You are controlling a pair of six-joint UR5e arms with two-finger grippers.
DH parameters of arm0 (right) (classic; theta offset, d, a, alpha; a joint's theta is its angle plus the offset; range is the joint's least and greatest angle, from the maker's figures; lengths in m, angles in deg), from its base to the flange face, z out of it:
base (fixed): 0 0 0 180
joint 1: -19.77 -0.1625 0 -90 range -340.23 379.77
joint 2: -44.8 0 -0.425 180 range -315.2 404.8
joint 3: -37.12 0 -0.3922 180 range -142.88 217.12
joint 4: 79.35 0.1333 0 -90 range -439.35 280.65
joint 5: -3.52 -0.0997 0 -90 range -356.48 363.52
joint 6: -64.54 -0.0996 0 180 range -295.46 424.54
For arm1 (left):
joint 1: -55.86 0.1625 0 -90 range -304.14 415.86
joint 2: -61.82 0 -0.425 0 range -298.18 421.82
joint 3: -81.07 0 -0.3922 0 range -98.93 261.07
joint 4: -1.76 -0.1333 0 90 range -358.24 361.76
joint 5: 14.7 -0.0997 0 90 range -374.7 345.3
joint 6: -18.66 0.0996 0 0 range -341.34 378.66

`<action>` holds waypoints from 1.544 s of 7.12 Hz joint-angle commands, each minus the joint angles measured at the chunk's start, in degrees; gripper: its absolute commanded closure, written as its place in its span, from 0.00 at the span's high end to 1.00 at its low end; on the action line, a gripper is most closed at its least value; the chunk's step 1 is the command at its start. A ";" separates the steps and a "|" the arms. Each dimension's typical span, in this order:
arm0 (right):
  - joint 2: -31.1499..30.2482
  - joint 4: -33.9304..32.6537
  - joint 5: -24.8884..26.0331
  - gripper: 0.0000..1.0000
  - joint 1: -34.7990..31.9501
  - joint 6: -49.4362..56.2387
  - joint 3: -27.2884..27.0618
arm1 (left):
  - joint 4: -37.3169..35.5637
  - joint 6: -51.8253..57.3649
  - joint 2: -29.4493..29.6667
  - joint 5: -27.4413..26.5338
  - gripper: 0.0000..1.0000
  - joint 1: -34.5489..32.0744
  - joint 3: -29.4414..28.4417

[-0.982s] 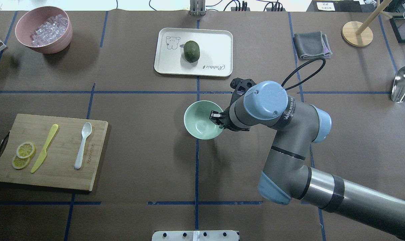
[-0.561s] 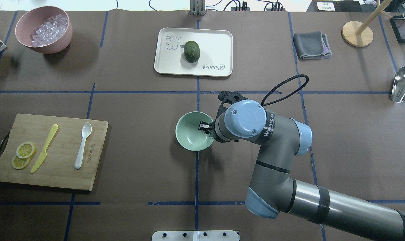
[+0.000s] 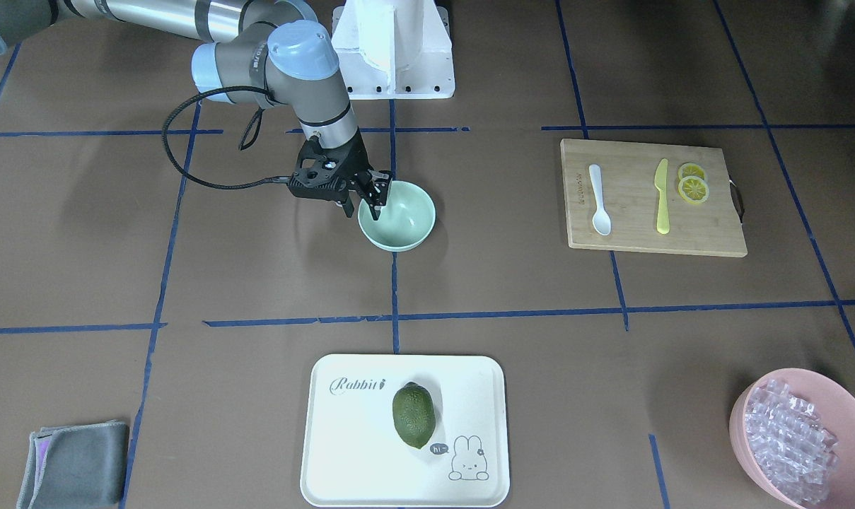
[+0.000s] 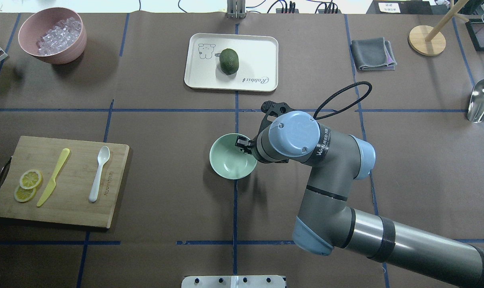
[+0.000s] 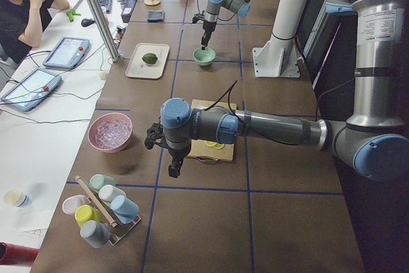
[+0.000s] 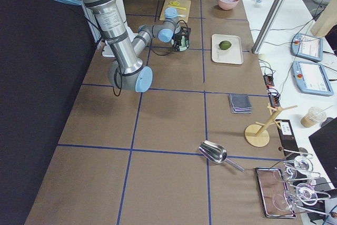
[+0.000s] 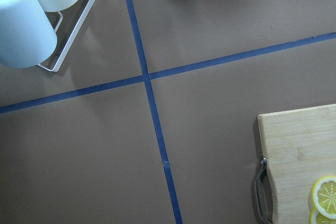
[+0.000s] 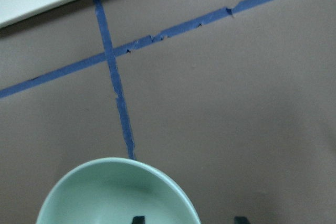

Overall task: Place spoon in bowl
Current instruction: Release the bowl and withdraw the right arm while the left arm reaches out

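Across the table [image 4: 165,132]: brown paper cover, gridded with blue tape. Side view shows a white desk along the far edge, a seated operator [image 5: 22,4] and tablets.

Spoon [image 4: 99,173]: white, slim straight handle, oval scoop pointing away from the robot. It lies flat on the right part of a wooden cutting board [image 4: 77,208], at the table's left, well apart from the bowl [image 4: 225,164]. The bowl is pale mint, glossy and upright, near centre on a tape line. Only bare paper lies between board and bowl.

Left gripper [image 5: 172,171]: hangs high off the board's left end, near a rack of cups [image 5: 102,212]; fingers apart or together, cannot tell.

- Pink bowl [image 4: 61,56] with clear cubes, far left corner.
- Lemon slices [image 4: 30,179] and yellow knife [image 4: 53,176] on the board, left of the spoon, not touching it.
- White tray [image 4: 258,52] with a dark green fruit [image 4: 229,61], beyond the bowl.
- Right gripper [image 3: 363,205]: at the bowl's rim on the robot's right, fingers apart, one inside and one outside.
- Grey cloth [image 4: 373,54] and metal scoop [image 4: 482,100], far right.
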 commanded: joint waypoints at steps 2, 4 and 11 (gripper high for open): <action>-1.92 -10.38 -16.50 1.00 -15.55 15.05 -5.78 | 7.76 -0.84 0.20 0.00 1.00 1.38 0.94; -13.80 -12.62 -21.63 1.00 -25.14 34.71 -12.79 | 11.40 -10.87 0.29 0.36 1.00 11.69 2.69; -41.03 -11.83 -30.45 1.00 -52.16 93.71 -10.98 | 19.21 -68.14 1.08 -26.53 1.00 52.15 16.59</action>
